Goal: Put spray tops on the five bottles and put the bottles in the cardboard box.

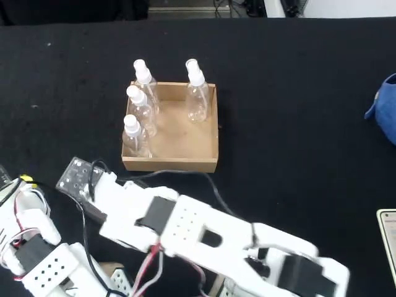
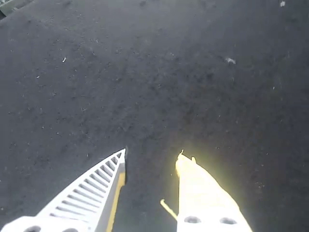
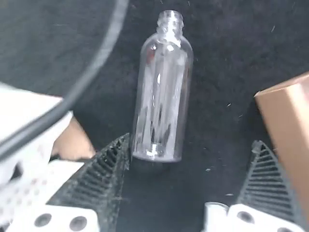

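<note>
The black table (image 1: 297,93) carries the cardboard box (image 1: 170,164), where four capped bottles (image 1: 198,93) stand upright. The right gripper (image 3: 192,142) is spread wide and empty. The uncapped bottle (image 3: 161,96) lies on the table, its base between the fingers. The left gripper (image 2: 152,153) hangs partly open and empty.
</note>
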Controlling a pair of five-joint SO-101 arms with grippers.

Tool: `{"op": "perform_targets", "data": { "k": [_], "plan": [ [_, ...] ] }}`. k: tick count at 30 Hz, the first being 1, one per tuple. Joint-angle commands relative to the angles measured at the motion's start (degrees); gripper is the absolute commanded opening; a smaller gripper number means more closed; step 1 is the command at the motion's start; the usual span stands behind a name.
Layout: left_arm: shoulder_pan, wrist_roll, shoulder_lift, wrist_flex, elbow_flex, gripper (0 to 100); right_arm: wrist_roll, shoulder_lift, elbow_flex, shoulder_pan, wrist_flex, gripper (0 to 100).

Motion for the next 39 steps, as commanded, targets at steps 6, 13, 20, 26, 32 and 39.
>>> {"op": "perform_targets", "data": {
  "k": [6, 13, 20, 26, 32, 39],
  "plan": [
    [6.5, -6.7, -0.1, 9.7, -3.6, 20, 18.6, -21.2, 2.6, 10.2, 17.1, 33.2],
    [9.0, -14.1, 0.0, 17.2, -8.2, 20, 20.7, -32.5, 10.2, 28.8, 20.1, 25.9],
    [9.1, -15.3, 7.6, 20.7, -16.7, 20, 20.7, -36.8, 20.9, 42.5, 10.2, 24.6],
    [9.1, -15.3, 28.0, 22.9, -26.2, 20, 17.0, -36.9, 27.1, 43.5, 1.1, 24.4],
    [9.1, -15.1, 36.8, 30.0, -34.7, 20, 15.4, -36.9, 28.4, 43.3, -1.1, 24.4],
    [19.2, -14.9, 37.0, 36.0, -32.9, 20, 15.4, -36.9, 28.4, 43.3, -1.1, 24.4]
  ]
}}
